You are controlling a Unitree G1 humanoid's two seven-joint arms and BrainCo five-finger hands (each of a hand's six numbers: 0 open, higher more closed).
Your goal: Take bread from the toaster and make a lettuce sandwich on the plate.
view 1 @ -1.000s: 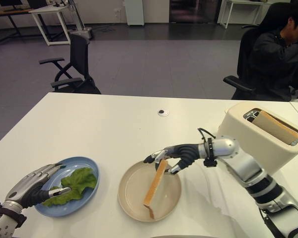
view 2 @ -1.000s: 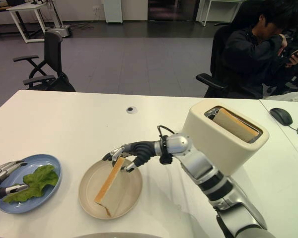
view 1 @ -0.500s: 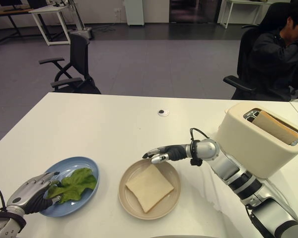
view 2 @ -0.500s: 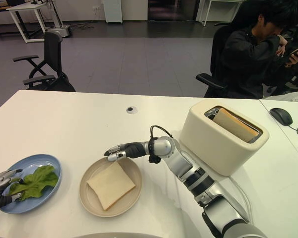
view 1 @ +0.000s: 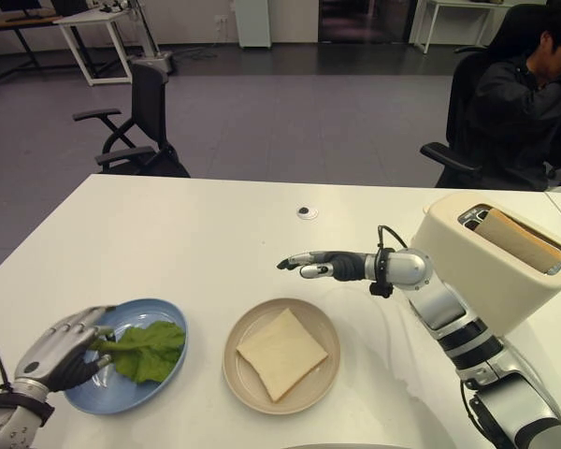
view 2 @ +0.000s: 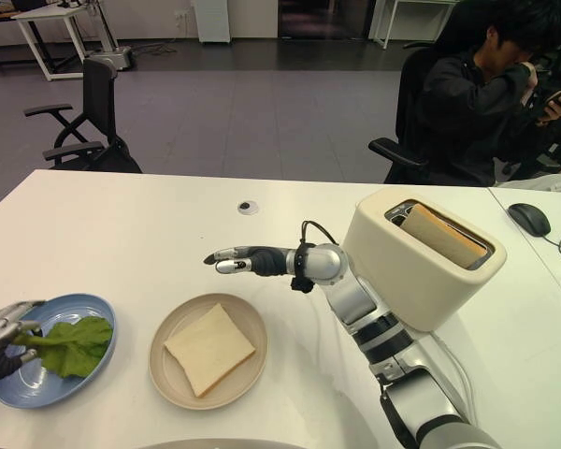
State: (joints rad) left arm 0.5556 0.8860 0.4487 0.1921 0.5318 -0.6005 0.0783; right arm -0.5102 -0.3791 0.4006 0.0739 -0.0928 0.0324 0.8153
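The left hand pinches the lettuce. The right hand hangs flat and empty at one o'clock from the bread.

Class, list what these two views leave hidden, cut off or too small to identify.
Bread slice, both views: lower part hidden inside the toaster.
Left hand, right eye view: cut by the left edge.
Small dark round thing on the table, both views: too small to identify.

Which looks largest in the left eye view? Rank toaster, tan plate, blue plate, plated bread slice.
1. toaster
2. tan plate and blue plate, too alike to rank
3. bread slice
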